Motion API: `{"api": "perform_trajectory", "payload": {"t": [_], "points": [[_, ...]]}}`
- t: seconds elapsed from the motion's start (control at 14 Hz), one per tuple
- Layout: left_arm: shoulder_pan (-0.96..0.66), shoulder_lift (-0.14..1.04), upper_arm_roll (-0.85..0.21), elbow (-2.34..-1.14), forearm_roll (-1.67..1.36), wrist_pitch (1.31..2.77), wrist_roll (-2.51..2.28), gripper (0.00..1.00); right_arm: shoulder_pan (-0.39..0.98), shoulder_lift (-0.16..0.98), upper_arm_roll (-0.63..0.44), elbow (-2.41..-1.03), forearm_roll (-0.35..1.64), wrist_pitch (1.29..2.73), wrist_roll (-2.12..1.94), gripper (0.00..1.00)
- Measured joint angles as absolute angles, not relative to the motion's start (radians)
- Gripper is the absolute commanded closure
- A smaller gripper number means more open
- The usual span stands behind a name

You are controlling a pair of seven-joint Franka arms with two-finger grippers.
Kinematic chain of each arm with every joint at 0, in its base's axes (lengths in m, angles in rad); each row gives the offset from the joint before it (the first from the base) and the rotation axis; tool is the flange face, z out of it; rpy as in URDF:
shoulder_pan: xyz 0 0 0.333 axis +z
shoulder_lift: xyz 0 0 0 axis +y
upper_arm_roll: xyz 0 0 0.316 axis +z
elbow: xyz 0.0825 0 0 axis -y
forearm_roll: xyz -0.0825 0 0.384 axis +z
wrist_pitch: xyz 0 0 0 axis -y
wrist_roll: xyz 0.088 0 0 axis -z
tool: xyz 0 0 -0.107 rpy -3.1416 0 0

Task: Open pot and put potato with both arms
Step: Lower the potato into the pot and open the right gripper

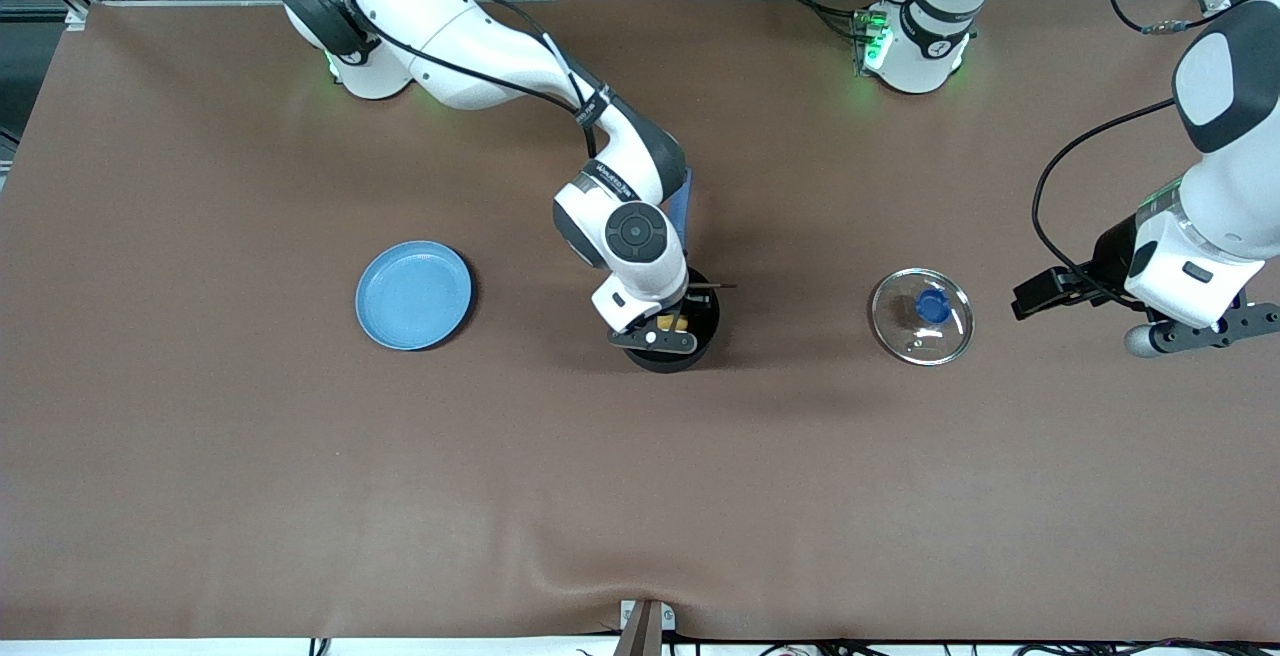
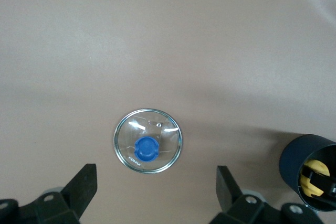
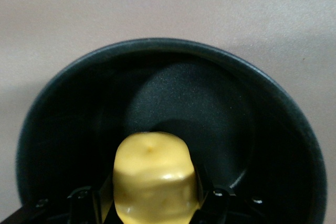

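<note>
With the glass lid [image 1: 922,316] lying off toward the left arm's end and the left gripper [image 2: 156,192] waiting spread above it, the right gripper [image 1: 668,328], clamped on the potato [image 3: 155,179] over the pot [image 1: 672,336] at the table's centre, should lower before releasing, aiming toward twelve o'clock from the near rim.

The right pincer [image 1: 668,326] with its yellow potato [image 3: 155,179] fills the mouth of the round black pot [image 1: 700,336] mid-surface. Toward the left arm's end, the steel-rimmed glass lid [image 1: 922,316] lies flat, with bare brown surface [image 1: 640,496] between it and the pot.
</note>
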State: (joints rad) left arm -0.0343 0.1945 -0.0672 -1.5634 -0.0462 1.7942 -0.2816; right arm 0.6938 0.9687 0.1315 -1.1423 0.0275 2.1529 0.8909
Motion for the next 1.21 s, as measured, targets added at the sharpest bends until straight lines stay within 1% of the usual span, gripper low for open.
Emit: {"api": "perform_trajectory", "payload": {"t": [0.14,0.21,0.36,0.43,0.5,0.57,0.93,1.21], "points": [[-0.034,0.194,-0.068,-1.556,-0.046,1.794,-0.282,0.00,0.694,0.981,0.131,-1.142,0.019,2.172,0.895,1.00],[-0.034,0.193,-0.068,-1.551,-0.046,1.794,-0.282,0.00,0.694,0.986,0.131,-1.142,0.018,2.178,0.897,0.95],[-0.034,0.193,-0.068,-1.546,-0.046,1.794,-0.282,0.00,0.695,0.986,0.131,-1.141,0.017,2.178,0.899,0.77],[-0.034,0.193,-0.068,-1.546,-0.046,1.794,-0.282,0.00,0.695,0.986,0.131,-1.141,0.016,2.178,0.899,0.61],[-0.033,0.193,-0.068,-1.546,-0.046,1.794,-0.282,0.00,0.695,0.986,0.131,-1.141,0.014,2.178,0.899,0.23],[-0.033,0.193,-0.068,-1.546,-0.046,1.794,-0.282,0.00,0.696,0.986,0.131,-1.140,0.010,2.178,0.899,0.00],[-0.033,0.193,-0.068,-1.546,-0.046,1.794,-0.282,0.00,0.697,0.987,0.127,-1.129,-0.002,2.175,0.913,0.00],[-0.031,0.193,-0.068,-1.546,-0.046,1.794,-0.282,0.00,0.694,0.975,0.127,-1.079,-0.002,2.091,0.919,0.00]]}}
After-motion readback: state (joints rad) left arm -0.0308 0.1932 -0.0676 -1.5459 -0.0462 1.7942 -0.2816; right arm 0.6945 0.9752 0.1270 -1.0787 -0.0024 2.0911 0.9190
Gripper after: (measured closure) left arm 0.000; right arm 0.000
